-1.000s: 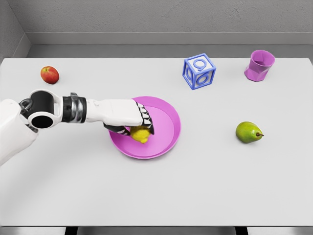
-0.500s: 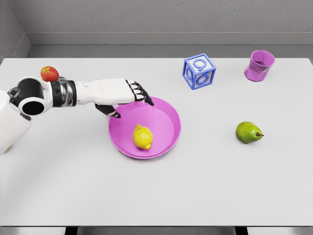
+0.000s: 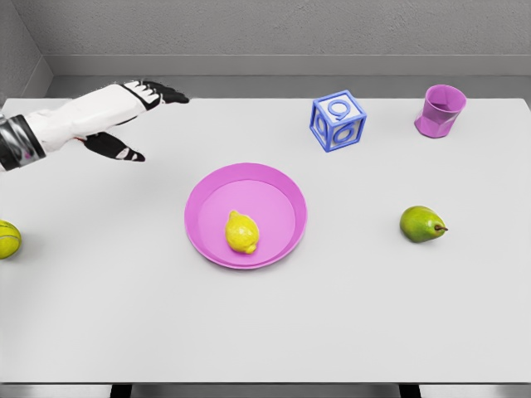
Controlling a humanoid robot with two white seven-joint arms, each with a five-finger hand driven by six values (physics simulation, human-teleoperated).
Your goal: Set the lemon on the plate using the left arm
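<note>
A white table (image 3: 348, 332) is filling most of the head view, with a gray wall (image 3: 265, 29) running along its far edge. A round pink plate (image 3: 282, 186) is sitting a little left of the table's middle, and everything else here is placed relative to it.

A yellow lemon (image 3: 241, 231) is lying inside the plate, on its floor, slightly toward the near left part of the dish. Nothing is touching the lemon.

The left hand (image 3: 116, 116) is hovering well away from the plate, up and to the far left of it, with its white arm entering from the left edge. Its fingers (image 3: 162, 91) are stretched out and relaxed, pointing to the right, and the thumb is hanging below the palm. The hand is empty and is gripping nothing.

Beyond the plate and to its right, a blue block (image 3: 338, 120) with open faces and a printed character is standing tilted on the table. Farther right and farther back still, a purple cup (image 3: 440, 110) is standing near the far right corner, leaning slightly. To the right of the plate, level with the lemon, a green pear (image 3: 422, 224) is lying on its side. Far to the left of the plate, a yellow-green ball (image 3: 7, 239) is showing partly at the picture's edge.
</note>
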